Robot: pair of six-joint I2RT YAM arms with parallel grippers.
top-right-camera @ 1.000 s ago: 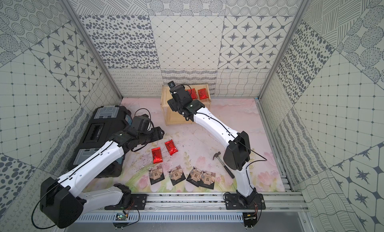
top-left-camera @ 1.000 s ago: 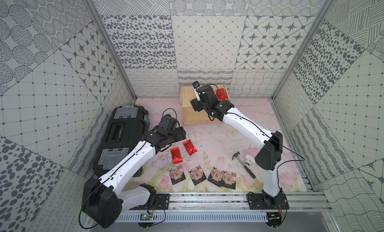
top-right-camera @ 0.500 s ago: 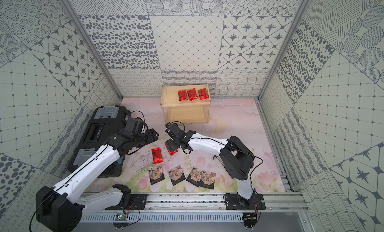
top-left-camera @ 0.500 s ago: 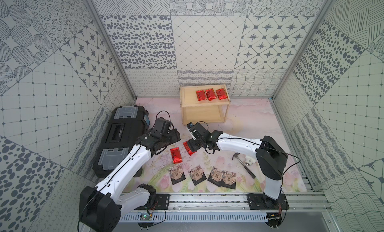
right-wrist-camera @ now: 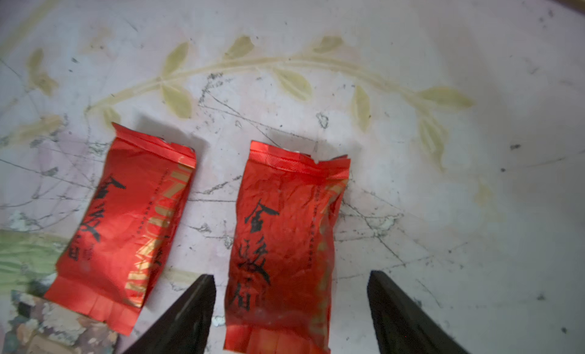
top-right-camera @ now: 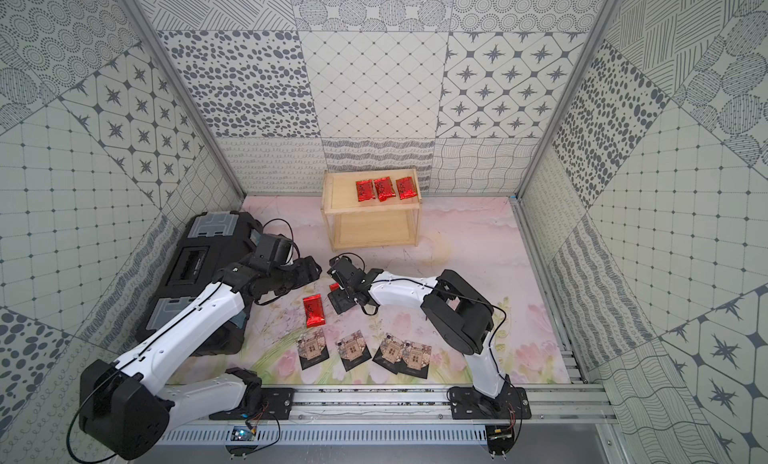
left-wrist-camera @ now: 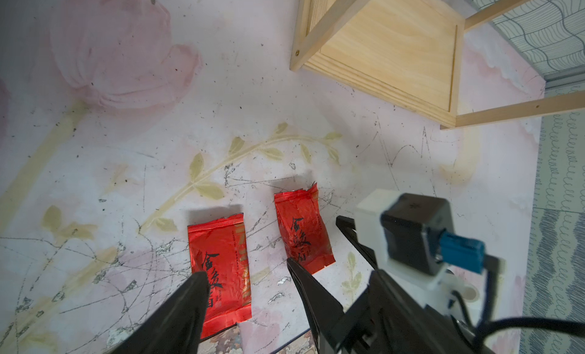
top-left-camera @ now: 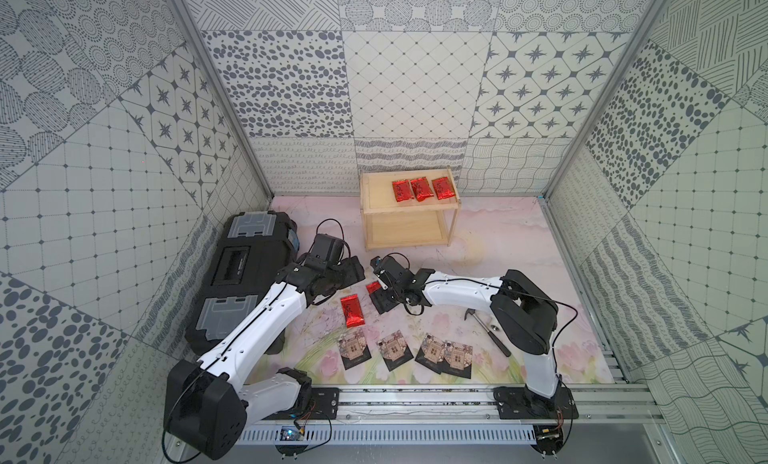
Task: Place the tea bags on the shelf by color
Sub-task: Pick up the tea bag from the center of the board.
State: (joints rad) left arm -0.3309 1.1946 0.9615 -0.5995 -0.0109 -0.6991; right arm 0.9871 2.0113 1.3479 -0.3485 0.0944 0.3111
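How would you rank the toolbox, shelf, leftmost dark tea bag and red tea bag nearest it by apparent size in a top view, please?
Toolbox
Shelf
Dark tea bag
Red tea bag

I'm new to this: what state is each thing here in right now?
Shelf: upright, three red packets on its top tier.
Left arm's fingers: open, holding nothing.
Right arm's fingers: open, straddling one red packet on the mat.
Other red packet: lying loose on the mat.
Dark sachets: four lying flat, two overlapping.
Toolbox: closed.
Hammer: lying flat.
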